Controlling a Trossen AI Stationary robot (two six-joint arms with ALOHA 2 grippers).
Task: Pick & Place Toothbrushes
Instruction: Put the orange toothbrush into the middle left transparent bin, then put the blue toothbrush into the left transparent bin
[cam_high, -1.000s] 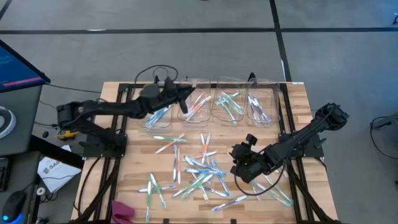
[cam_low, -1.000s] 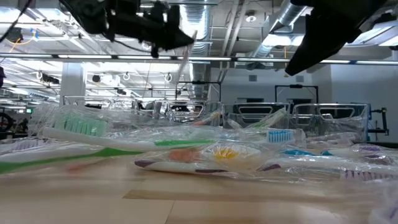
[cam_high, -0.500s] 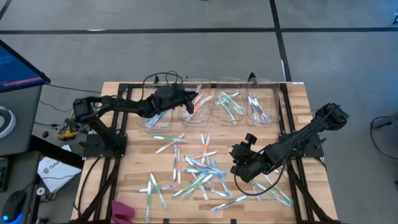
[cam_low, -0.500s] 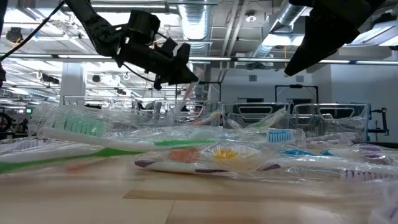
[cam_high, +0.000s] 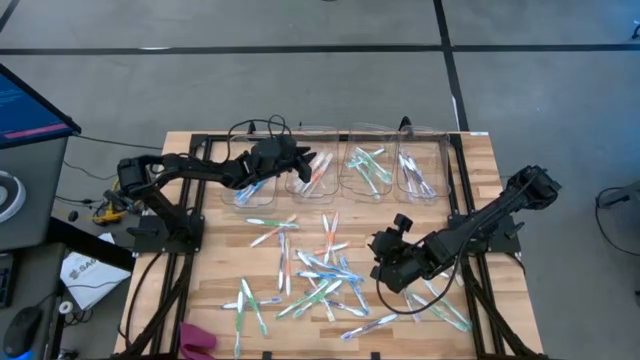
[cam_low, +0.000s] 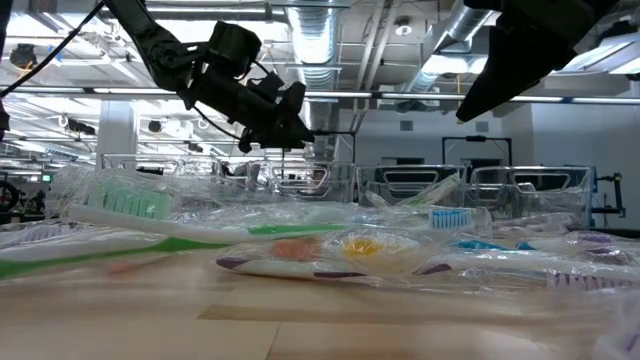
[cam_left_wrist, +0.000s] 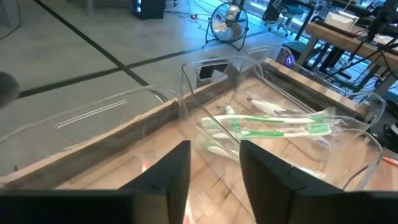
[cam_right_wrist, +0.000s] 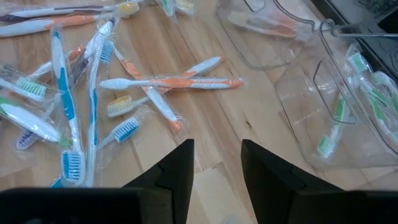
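Note:
Many toothbrushes (cam_high: 320, 275) in clear wrappers lie loose on the wooden table, also seen in the right wrist view (cam_right_wrist: 93, 93) and the low view (cam_low: 300, 235). Along the far edge stand clear bins. One bin holds orange-accented brushes (cam_high: 318, 172) and another holds green ones (cam_left_wrist: 273, 127). My left gripper (cam_high: 305, 160) (cam_left_wrist: 214, 146) hangs open over the orange bin with nothing between its fingers. My right gripper (cam_high: 385, 270) (cam_right_wrist: 217, 146) hovers open above the pile's right side, also with nothing between its fingers.
The far row has several bins, the leftmost (cam_high: 252, 185) with blue brushes and the rightmost (cam_high: 418, 178) with pale ones. More brushes (cam_high: 440, 305) lie near the right front corner. A pink object (cam_high: 197, 338) lies at the near left edge. Black frame rails (cam_high: 460, 200) run along the table's sides.
My left gripper has come down toward the bin of orange brushes and tipped nearer to level. A pale, orange-tinted brush hung below it a second ago and no longer shows under it. My right gripper has kept still.

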